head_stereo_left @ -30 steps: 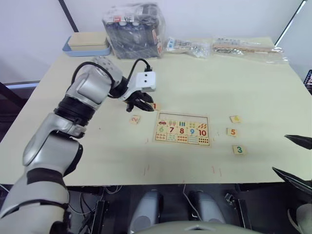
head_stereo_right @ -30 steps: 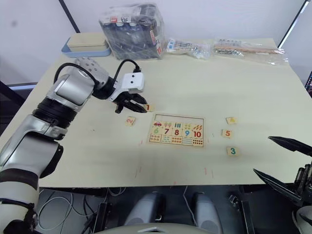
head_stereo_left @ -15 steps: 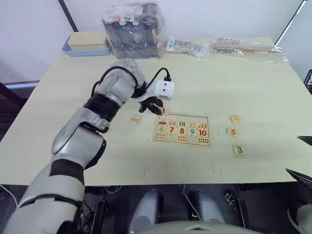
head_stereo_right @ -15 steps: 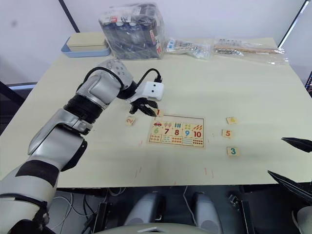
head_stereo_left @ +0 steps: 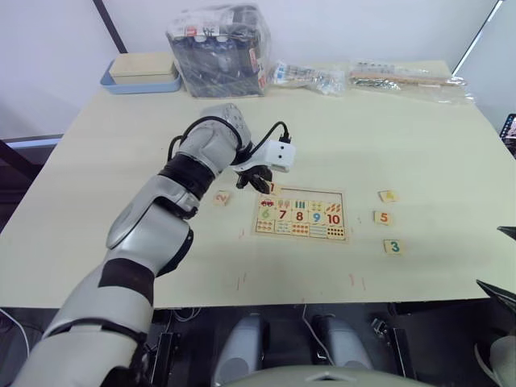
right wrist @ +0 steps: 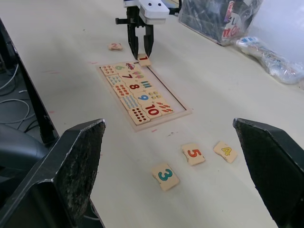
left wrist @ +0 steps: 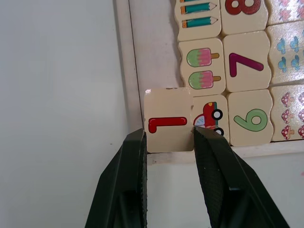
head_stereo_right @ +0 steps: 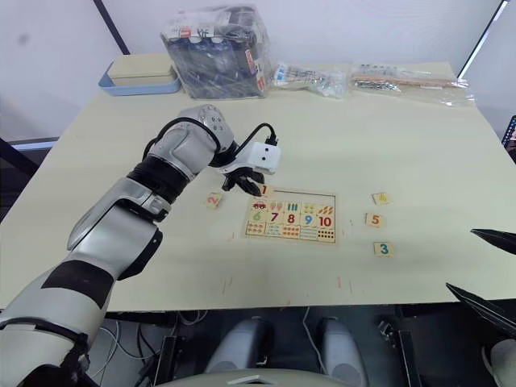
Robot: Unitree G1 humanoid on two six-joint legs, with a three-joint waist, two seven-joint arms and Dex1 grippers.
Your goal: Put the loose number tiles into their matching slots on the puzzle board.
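The puzzle board (head_stereo_left: pixel 303 190) lies mid-table, its lower rows filled with tiles 6 to 10. Its top-row slots (left wrist: pixel 153 47) are empty recesses. My left gripper (left wrist: pixel 168 135) is shut on the red 1 tile (left wrist: pixel 168 124), held over the board's far-left corner, partly over the rim and the car picture. Tile 2 (head_stereo_left: pixel 222 197) rests on the table left of the board. To its right lie tiles 4 (head_stereo_left: pixel 388 195), 5 (head_stereo_left: pixel 384 217) and 3 (head_stereo_left: pixel 393 247). My right gripper (head_stereo_right: pixel 488 270) hangs open at the table's front right edge, well away from them.
Along the far edge stand a blue-and-beige tray (head_stereo_left: pixel 143 72), a plastic-wrapped pack (head_stereo_left: pixel 219 40) and two clear bags (head_stereo_left: pixel 310 76) (head_stereo_left: pixel 407 78). Bare tabletop surrounds the board.
My left gripper has carried the 1 tile rightward, from left of the board to its far-left corner. The right gripper has drawn back toward the table's front right edge.
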